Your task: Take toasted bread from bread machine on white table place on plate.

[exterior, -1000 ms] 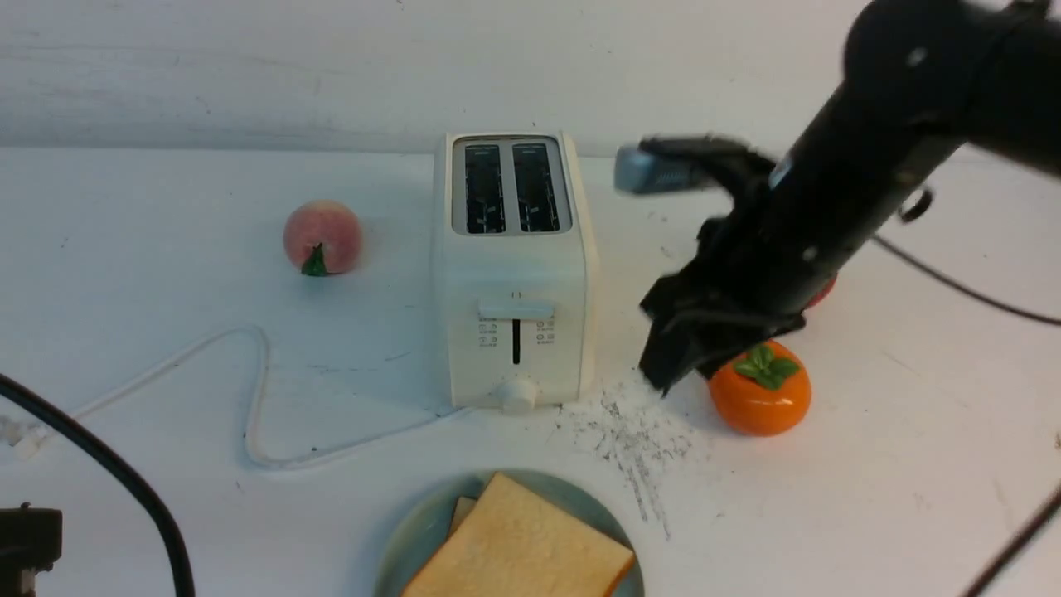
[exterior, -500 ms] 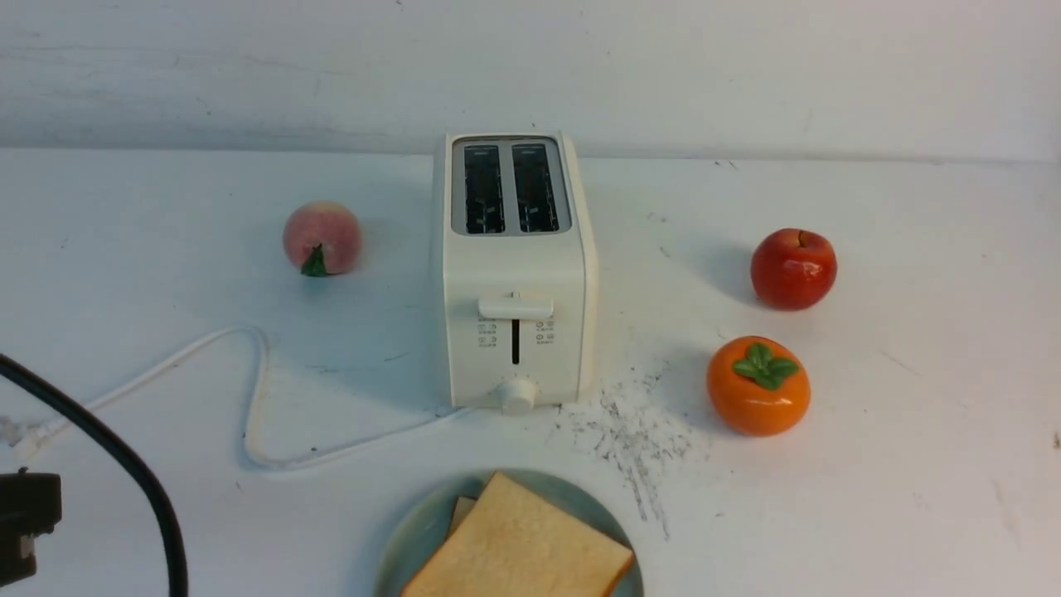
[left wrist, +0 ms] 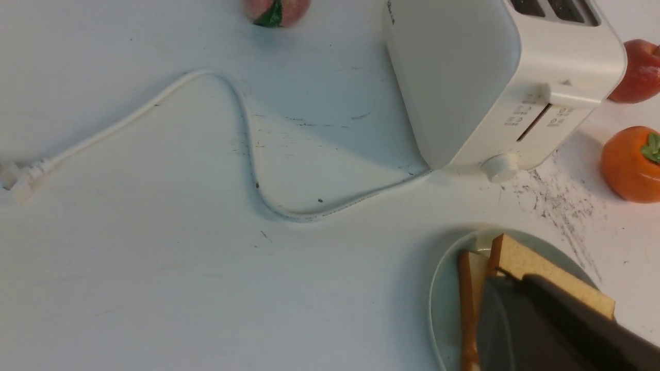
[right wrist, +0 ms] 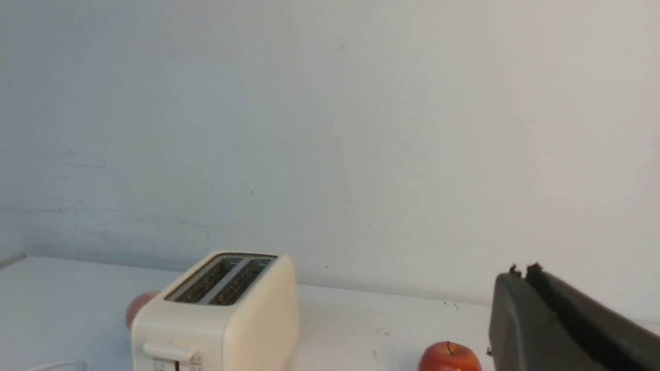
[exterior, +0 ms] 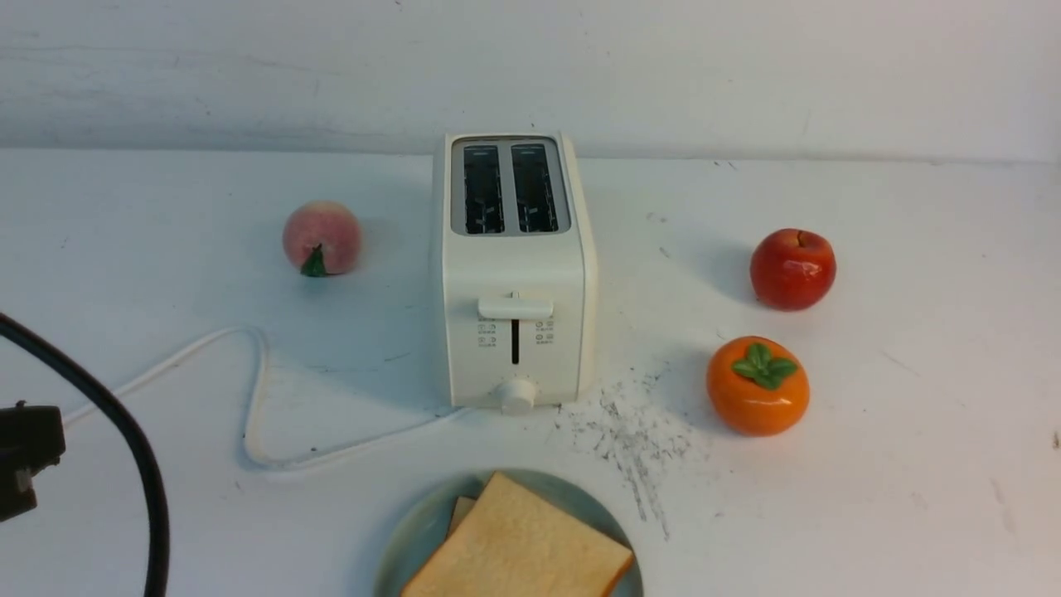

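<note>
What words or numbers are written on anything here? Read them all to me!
None can be read.
Toaster: tiny grey marks on both sides of the lever slot, too small and blurred to read in any view.

Surface: we see the white table (exterior: 912, 497), matte, with grey-black scuff marks (exterior: 634, 431) by the bread machine's front right corner.
Centre: the bread machine (exterior: 514, 274) stands upright; its white cord (exterior: 257, 390) loops away to the left.
Left: 1 peach (exterior: 322, 237).
Right: 1 red apple (exterior: 793, 269) and, nearer us, 1 orange persimmon (exterior: 758, 386), apart.
Near edge: we find the plate (exterior: 419, 531) in front of the bread machine.
</note>
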Tool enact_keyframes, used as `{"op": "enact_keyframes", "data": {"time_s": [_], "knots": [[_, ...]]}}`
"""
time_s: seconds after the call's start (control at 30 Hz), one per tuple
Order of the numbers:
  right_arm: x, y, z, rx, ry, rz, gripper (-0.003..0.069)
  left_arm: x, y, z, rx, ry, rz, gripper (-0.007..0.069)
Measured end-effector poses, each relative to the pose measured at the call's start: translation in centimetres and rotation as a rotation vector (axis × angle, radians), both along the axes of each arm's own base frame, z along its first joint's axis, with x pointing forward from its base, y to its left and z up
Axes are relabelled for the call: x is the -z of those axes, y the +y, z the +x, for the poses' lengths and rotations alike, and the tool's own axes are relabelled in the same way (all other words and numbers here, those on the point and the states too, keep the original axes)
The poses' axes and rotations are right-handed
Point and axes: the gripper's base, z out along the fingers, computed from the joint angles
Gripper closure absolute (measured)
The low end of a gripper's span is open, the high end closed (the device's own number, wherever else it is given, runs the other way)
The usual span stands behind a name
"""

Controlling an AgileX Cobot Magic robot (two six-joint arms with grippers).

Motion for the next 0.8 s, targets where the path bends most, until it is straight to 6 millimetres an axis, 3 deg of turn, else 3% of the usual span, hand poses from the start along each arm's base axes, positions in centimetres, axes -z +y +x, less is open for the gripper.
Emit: {"op": "enact_keyframes", "data": {"time_s": [0.8], "knots": [[0.17,0.00,0.10,-0.002,0.012,0.036,0.0643,0.25,-0.22,-0.23,0.015,0.041,-0.023,0.0629]]}}
